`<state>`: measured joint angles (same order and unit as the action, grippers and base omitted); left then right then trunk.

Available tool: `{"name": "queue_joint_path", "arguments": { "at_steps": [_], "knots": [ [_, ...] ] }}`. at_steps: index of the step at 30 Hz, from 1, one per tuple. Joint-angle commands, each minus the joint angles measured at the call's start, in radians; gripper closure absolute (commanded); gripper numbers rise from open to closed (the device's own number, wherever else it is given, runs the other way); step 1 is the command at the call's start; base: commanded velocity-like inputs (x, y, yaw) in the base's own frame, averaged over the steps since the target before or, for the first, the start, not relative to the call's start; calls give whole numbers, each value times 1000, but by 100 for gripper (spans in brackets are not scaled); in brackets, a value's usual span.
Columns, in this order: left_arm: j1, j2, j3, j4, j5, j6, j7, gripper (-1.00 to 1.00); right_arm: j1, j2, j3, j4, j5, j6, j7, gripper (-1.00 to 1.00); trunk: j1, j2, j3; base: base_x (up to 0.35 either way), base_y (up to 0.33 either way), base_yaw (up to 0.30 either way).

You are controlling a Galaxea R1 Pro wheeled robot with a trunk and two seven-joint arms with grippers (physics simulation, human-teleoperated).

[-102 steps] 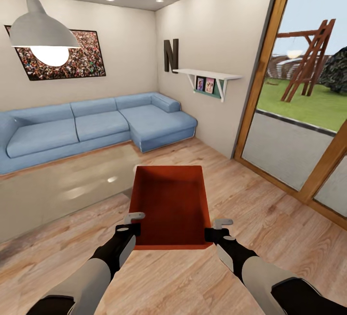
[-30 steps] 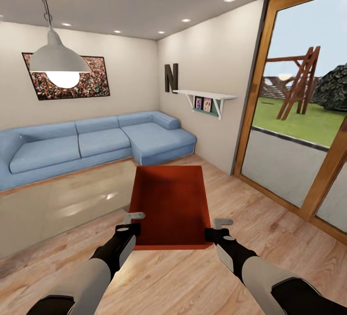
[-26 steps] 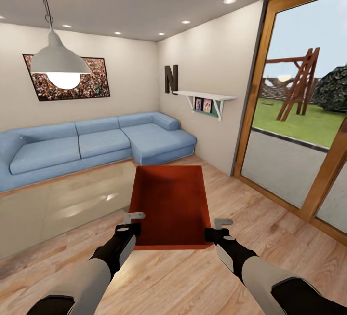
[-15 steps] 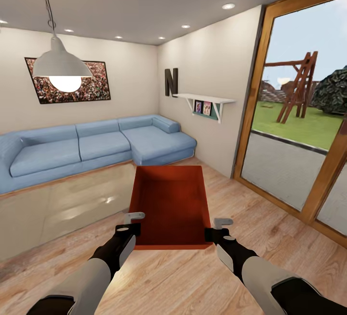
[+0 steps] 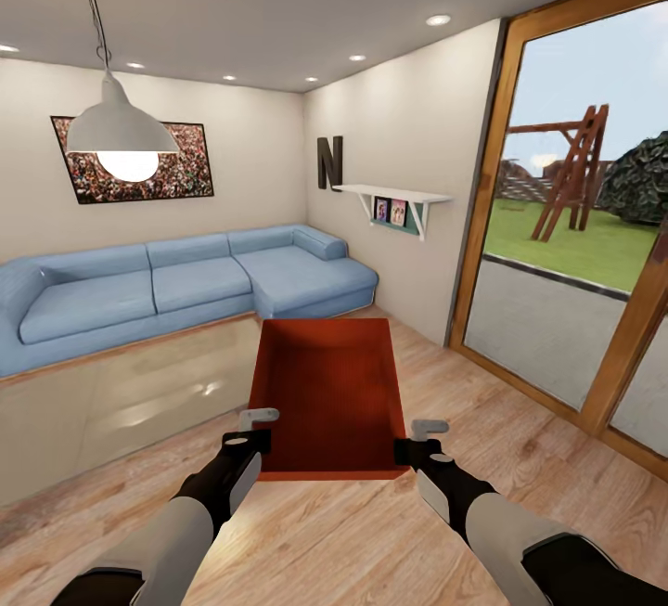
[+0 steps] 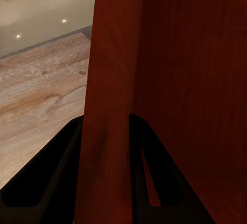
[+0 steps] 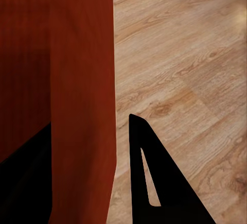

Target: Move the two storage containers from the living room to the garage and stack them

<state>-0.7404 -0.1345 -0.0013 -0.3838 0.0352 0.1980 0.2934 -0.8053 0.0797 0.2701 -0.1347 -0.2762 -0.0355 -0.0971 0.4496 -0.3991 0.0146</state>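
The left pincer (image 5: 252, 430) is clamped on the near left wall of a red-orange rectangular lidless storage container (image 5: 327, 393), one dark finger (image 6: 46, 175) on each side of the thin wall (image 6: 105, 131). The right pincer (image 5: 419, 439) is clamped the same way on the near right wall, its black fingers (image 7: 146, 183) straddling the red panel (image 7: 82, 105). Between the two arms the container is held level, above the light wood-plank floor (image 5: 464, 420) of the living room. Just beyond its left side lies a glass coffee tabletop (image 5: 121, 393). Behind that runs a blue sectional sofa (image 5: 176, 277) against a beige wall (image 5: 408, 105). To the right stands a wood-framed glass door (image 5: 575, 216).
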Motion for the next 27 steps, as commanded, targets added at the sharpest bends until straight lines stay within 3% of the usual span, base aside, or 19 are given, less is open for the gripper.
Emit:
{"name": "queue_joint_path", "arguments": {
  "at_steps": [1,27],
  "knots": [
    [-1,7,23,-4,-17,8,8,100,0,0,-9,1,-9,-4,-5,100,0,-1,0,0,0,0],
    [-1,7,23,-4,-17,8,8,100,0,0,-9,1,-10,-3,-6,100,0,-1,0,0,0,0]
  ]
}}
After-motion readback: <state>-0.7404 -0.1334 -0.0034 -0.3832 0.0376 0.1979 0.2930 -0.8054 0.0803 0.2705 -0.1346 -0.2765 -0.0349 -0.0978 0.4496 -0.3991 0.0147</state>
